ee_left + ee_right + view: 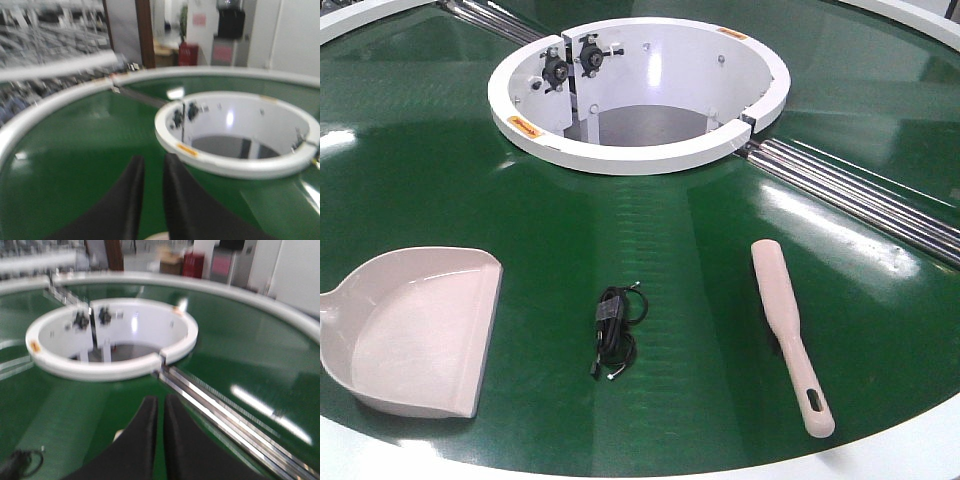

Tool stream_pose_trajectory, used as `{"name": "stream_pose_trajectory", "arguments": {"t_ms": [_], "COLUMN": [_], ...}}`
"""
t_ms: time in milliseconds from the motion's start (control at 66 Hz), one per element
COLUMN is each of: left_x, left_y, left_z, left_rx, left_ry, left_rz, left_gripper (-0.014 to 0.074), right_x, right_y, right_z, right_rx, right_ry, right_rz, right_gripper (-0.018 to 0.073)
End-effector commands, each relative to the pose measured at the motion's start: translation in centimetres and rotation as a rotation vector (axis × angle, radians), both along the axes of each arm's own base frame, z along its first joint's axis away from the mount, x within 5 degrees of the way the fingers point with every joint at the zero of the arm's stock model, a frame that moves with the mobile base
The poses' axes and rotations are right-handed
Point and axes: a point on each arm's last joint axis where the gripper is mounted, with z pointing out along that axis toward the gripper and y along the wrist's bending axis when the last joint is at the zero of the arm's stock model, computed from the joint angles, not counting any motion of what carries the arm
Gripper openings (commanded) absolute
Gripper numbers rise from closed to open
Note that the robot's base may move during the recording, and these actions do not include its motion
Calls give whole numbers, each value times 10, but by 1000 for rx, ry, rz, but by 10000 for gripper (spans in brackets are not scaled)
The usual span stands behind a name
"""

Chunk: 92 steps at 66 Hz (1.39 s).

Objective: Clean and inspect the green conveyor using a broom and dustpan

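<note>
The green conveyor (650, 260) fills the front view. On it, the pale dustpan (415, 330) lies at the left with its scoop mouth facing right. The slim pale broom (782, 325) lies at the right, its slotted handle end toward the near rim. Neither gripper shows in the front view. In the blurred left wrist view, my left gripper (154, 162) hangs above the belt with a narrow empty gap between its black fingers. My right gripper (161, 402) hovers over the belt with its fingers nearly touching and nothing between them. A pale tip of the broom (118, 435) peeks out beside the right gripper's left finger.
A coiled black cable (615, 325) lies on the belt between dustpan and broom. The white central ring (620, 155) opens at the back middle. Steel roller strips (860, 195) run from it to the right. The white outer rim (880, 455) bounds the near edge.
</note>
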Motion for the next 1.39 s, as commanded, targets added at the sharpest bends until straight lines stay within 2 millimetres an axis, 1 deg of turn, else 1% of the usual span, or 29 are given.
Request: {"name": "stream_pose_trajectory", "arguments": {"t_ms": [0,45,61,76,167,182,212,227,258,379,455,606,712,864,985,1107,1213,1304,1379], "left_x": [14,20,22,24,30,30,30,30,30,30,30,30,30,30,30,30,30,30,30], "left_y": [-4,-6,-6,-6,-7,-7,-7,-7,-7,-7,-7,-7,-7,-7,-7,-7,-7,-7,-7], "left_z": [8,5,4,2,-4,-4,-4,-4,-4,-5,-5,-5,-5,-6,-6,-6,-6,-6,-6], "left_rx": [-42,-60,-61,-60,-58,-58,-58,-57,-58,-57,-57,-57,-57,-56,-56,-56,-56,-56,-56], "left_ry": [-6,31,42,58,115,118,120,120,119,123,125,132,133,136,138,138,139,139,139], "left_rz": [-47,-63,-67,-68,-72,-73,-73,-73,-73,-73,-74,-75,-75,-76,-76,-76,-76,-76,-76], "left_gripper": [274,372,401,445,640,661,706,722,734,714,693,641,616,598,593,593,592,592,592], "right_x": [23,32,35,37,48,49,52,54,56,69,75,81,87,104,126,154,180,203,219], "right_y": [4,7,9,10,14,14,15,15,16,17,19,24,25,28,32,35,40,51,67], "right_z": [6,0,-2,-3,-14,-15,-17,-19,-21,-26,-31,-40,-44,-60,-73,-80,-90,-103,-110], "right_rx": [-51,-64,-64,-62,-34,-23,-13,-11,-17,-37,-8,11,84,120,140,138,144,114,60], "right_ry": [-8,35,53,65,153,163,182,195,206,221,265,335,373,466,583,672,787,912,969], "right_rz": [32,59,69,76,99,100,104,105,107,112,118,160,139,130,127,127,136,147,168], "right_gripper": [150,235,277,307,549,594,649,687,733,726,720,695,673,654,648,640,624,607,600]}}
